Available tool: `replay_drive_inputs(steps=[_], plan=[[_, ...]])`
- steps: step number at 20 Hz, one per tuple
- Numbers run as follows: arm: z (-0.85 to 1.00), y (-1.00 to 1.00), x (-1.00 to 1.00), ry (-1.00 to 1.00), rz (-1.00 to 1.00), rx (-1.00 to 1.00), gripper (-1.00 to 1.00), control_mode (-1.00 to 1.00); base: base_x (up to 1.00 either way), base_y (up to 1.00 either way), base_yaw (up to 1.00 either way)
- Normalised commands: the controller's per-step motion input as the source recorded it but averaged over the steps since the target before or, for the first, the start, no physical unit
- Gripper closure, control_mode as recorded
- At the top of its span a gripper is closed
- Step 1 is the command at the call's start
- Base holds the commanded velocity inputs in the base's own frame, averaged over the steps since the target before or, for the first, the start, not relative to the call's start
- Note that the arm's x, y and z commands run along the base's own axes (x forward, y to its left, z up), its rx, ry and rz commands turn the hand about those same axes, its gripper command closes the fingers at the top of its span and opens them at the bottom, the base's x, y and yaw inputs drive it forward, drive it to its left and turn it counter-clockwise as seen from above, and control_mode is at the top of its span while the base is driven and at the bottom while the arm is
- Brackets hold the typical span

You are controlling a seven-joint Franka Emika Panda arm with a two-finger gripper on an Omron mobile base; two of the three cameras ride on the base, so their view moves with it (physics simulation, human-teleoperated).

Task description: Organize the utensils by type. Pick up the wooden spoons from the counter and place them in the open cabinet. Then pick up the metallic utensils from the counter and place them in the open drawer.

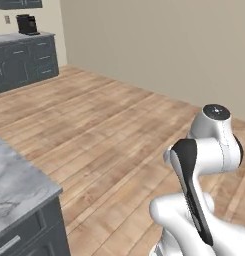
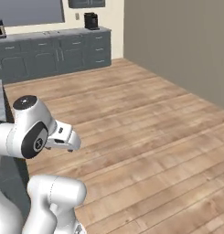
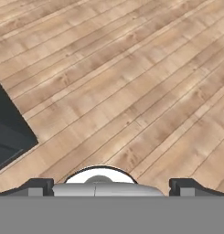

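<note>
**Arm folded over open floor — worktop lies off to its left**

The gripper [image 3: 111, 185] points down at bare wooden floor [image 3: 131, 91]; its two dark fingertips [image 3: 38, 185] sit far apart at the bottom of the hand view, so the jaws are spread wide with nothing between them. In the left base view a corner of the marble counter [image 1: 16, 187] enters at the lower left, with a dark lower cabinet front [image 1: 29, 235] beneath it. No spoon or cutlery can be made out on the visible corner, and neither the open cabinet nor the open drawer can be identified. A dark edge [image 3: 8, 132] at the left of the hand view is probably that same cabinet base.

The relation that matters: the counter lies to the arm's left, well apart from the hand, while the arm [image 1: 209, 150] faces empty floor. The far counter run [image 2: 54, 50] with a coffee machine [image 2: 91, 20] stands across the room. Judged from this, the base must turn or drive leftward before any reach. The utensils' long axes cannot be told.
</note>
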Motion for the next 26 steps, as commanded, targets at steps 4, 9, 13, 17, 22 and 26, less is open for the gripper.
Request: replay_drive_inputs(steps=[4, 9, 13, 17, 22, 26], plan=[[0.00, 0.00, 0.00, 0.00, 0.00, 0.00, -1.00, 1.00, 1.00, -0.28, 0.48], [0.00, 0.00, 0.00, 0.00, 0.00, 0.00, -1.00, 1.00, 1.00, -0.37, 0.36], [0.00, 0.00, 0.00, 0.00, 0.00, 0.00, -1.00, 1.00, 1.00, -0.22, 0.31], [0.00, 0.00, 0.00, 0.00, 0.00, 0.00, -1.00, 1.00, 1.00, -0.01, 0.38], [0.00, 0.00, 0.00, 0.00, 0.00, 0.00, -1.00, 1.00, 1.00, -0.04, 0.48], [0.00, 0.00, 0.00, 0.00, 0.00, 0.00, -1.00, 1.00, 1.00, -0.08, 0.40]])
